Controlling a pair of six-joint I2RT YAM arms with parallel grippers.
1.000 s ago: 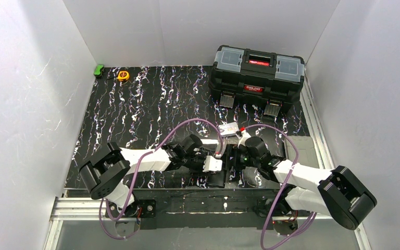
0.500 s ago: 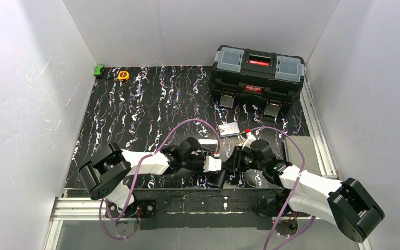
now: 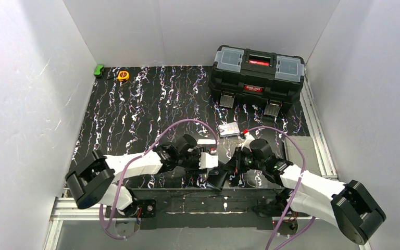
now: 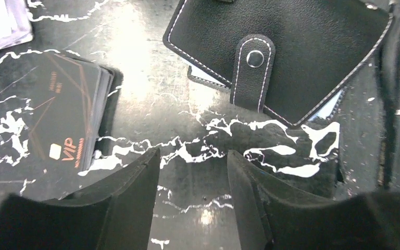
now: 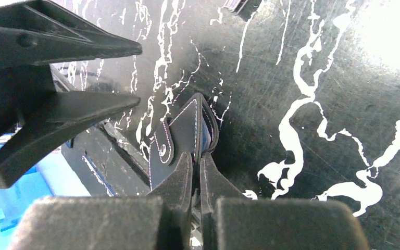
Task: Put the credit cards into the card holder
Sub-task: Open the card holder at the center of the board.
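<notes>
Your right gripper (image 5: 192,172) is pinched shut on an edge of the card holder (image 5: 179,133) at the front of the counter (image 4: 187,109), while your half-open, empty left gripper (image 4: 192,156) hovers closer to the dark credit cards (image 4: 57,120) stacked flat just beside it.

orange "vip" on a black card (image 4: 57,125), toolbox (image 3: 258,73) label too small

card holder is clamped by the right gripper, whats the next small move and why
Probably shift the left gripper sideways onto the black VIP cards and pinch one: its jaws stand open and empty, while the right gripper clamps the card holder.
</notes>
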